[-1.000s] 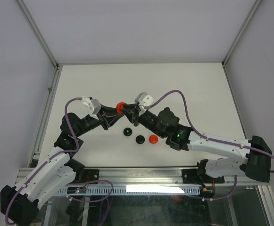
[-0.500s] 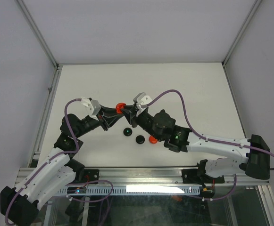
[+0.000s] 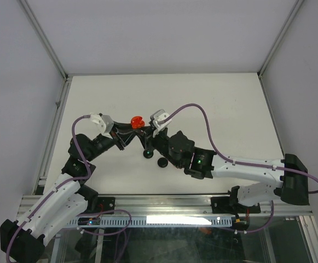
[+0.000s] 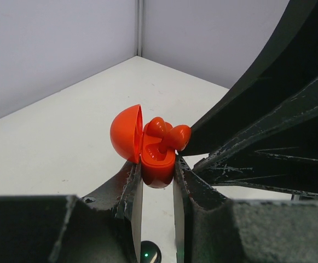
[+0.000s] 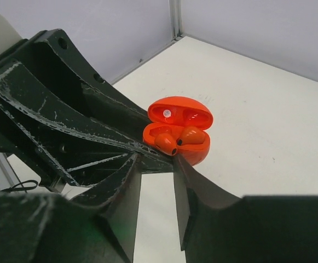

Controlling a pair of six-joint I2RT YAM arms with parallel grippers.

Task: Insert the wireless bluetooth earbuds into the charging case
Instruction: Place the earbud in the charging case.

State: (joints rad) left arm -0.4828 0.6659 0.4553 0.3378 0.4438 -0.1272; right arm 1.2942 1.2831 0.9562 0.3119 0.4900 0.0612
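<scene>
Our left jaws grip the open red charging case (image 4: 156, 164); we judge its 2 red earbuds (image 4: 169, 137) half-seated; right jaws parted, empty.

1. A white table (image 3: 224, 109) fills the middle of the top view.
2. One black disc (image 3: 147, 154) lies on it, with a second black disc (image 3: 162, 162) near it.
3. Grey walls (image 3: 148, 33) stand behind, with a metal post (image 3: 44, 38) at the left corner.

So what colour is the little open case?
The charging case is bright orange-red, inside and out. The left wrist view shows it best.
</scene>
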